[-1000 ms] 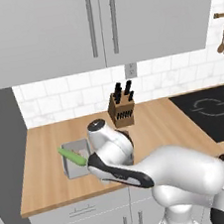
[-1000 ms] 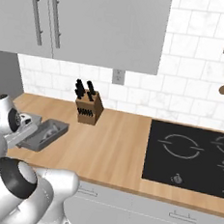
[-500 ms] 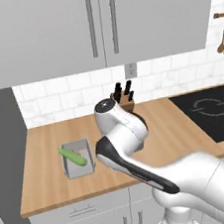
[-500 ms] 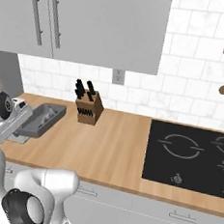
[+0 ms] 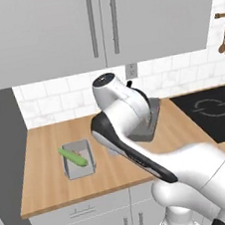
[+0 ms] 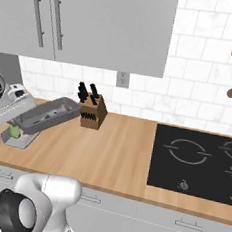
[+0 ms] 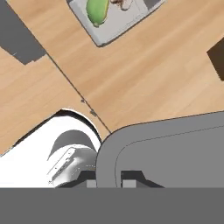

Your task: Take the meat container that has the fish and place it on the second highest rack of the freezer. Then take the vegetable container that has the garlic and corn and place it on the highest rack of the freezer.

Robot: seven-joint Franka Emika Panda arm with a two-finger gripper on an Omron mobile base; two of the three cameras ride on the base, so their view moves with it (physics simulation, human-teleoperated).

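My gripper (image 7: 109,181) is shut on the rim of the meat container (image 7: 166,148), a dark-grey tray held tilted in the air above the wooden counter (image 6: 119,153). In the right base view the meat container (image 6: 48,112) hangs left of the knife block, and a slim pale fish (image 6: 44,114) lies in it. The vegetable container (image 5: 79,160), a light-grey tray, rests on the counter to the left with the green corn (image 5: 72,157) in it. From the hand camera the vegetable container (image 7: 118,26) holds the corn (image 7: 97,11) beside the garlic (image 7: 124,3). The freezer's racks are out of view.
A knife block (image 6: 91,111) stands by the tiled wall. A black cooktop (image 6: 199,163) takes up the counter's right part. Grey wall cupboards (image 5: 98,26) hang overhead. A tall dark-grey cabinet side (image 5: 6,168) closes the counter's left end.
The arm has lifted the meat container off the counter beside the vegetable container and swung it up and to the right. The vegetable container has stayed put.
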